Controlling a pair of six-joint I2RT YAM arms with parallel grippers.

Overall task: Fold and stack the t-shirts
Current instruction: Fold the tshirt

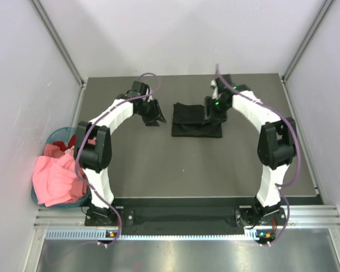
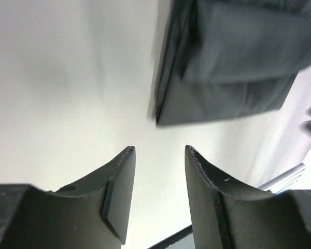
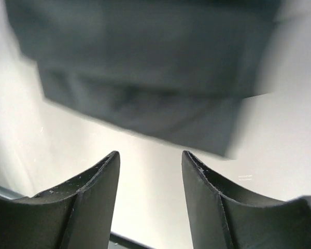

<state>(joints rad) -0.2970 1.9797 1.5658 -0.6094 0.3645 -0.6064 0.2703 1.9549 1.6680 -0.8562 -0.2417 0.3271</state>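
Observation:
A plain black t-shirt lies folded into a small rectangle at the back middle of the dark table. My left gripper hangs just left of it, open and empty. In the left wrist view the shirt lies ahead and to the right of the fingertips. My right gripper is at the shirt's right end, also open. In the right wrist view only bare table shows between its fingers, with the shirt just beyond them. Pink t-shirts and a red one spill from the basket at left.
A round teal basket sits off the table's left edge against the left wall. Grey walls enclose the table on three sides. A metal rail runs along the near edge by the arm bases.

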